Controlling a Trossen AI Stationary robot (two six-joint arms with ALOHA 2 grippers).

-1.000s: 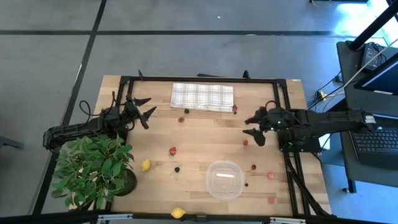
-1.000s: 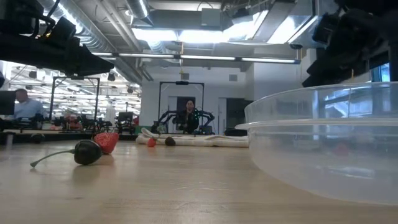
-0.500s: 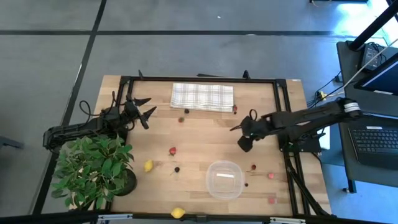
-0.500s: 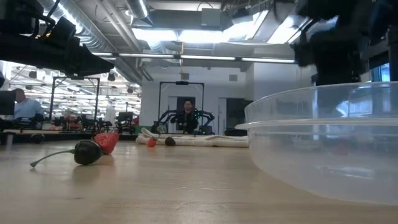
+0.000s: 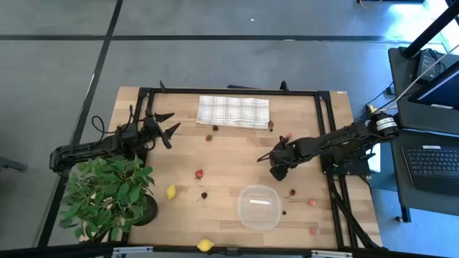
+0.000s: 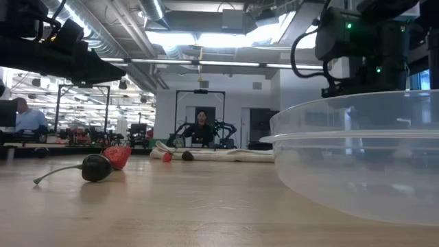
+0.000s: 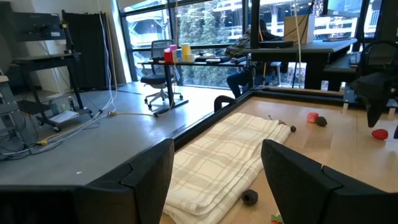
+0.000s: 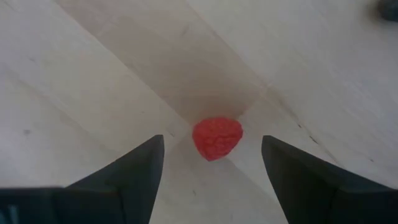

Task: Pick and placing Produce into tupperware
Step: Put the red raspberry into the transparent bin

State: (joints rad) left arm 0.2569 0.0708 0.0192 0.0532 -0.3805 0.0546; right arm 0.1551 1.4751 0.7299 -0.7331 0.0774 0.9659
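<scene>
My right gripper (image 5: pixel 272 165) points down at the table's middle right, open, its fingers standing either side of a small red berry (image 8: pixel 216 138) that lies on the wood, untouched. The clear tupperware (image 5: pixel 259 206) stands empty nearer the front edge and fills the right of the low view (image 6: pixel 357 158). More red and dark berries lie scattered, such as a red one (image 5: pixel 199 173) and a dark one (image 5: pixel 204 194). Two yellow lemons (image 5: pixel 171 191) (image 5: pixel 205 245) lie at the front left. My left gripper (image 5: pixel 166 125) waits open at the far left.
A checked cloth (image 5: pixel 233 111) lies at the far edge with berries beside it (image 5: pixel 215 129). A leafy potted plant (image 5: pixel 107 193) stands at the front left corner. Red berries (image 5: pixel 292 192) (image 5: pixel 312 202) lie right of the tupperware. A black frame (image 5: pixel 229 91) borders the table.
My right gripper has gone toward the table's left and near edges, tipped over to point down, and come low over the red berry. The berry lies where it was.
</scene>
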